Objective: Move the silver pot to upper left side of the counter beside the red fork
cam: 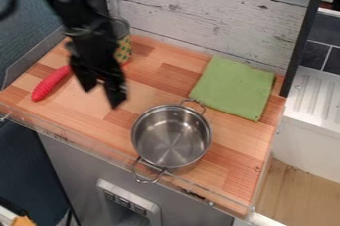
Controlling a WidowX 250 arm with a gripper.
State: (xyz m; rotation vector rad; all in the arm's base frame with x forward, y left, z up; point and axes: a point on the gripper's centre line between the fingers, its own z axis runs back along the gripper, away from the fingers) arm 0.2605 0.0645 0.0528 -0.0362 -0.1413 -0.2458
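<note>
Gripper (102, 97) seen at pot's 10 o'clock, jaws apart, nothing clamped. Stainless two-handled pot (171, 138) set near butcher-block counter's (229, 190) 6 o'clock edge. Judged rigid, lightish, slick-walled; thin rim best pinched at 10 o'clock, smooth loop handles (134, 170) might swivel

Folded green cloth (233, 88) and a patterned container (124, 51) near the whitewashed plank wall (219, 16)

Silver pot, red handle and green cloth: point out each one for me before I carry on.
Silver pot (171, 145): camera view, on its bare inside floor.
Red handle (49, 83): camera view, midway along its red part.
Green cloth (233, 88): camera view, near the middle of its upper face.
</note>
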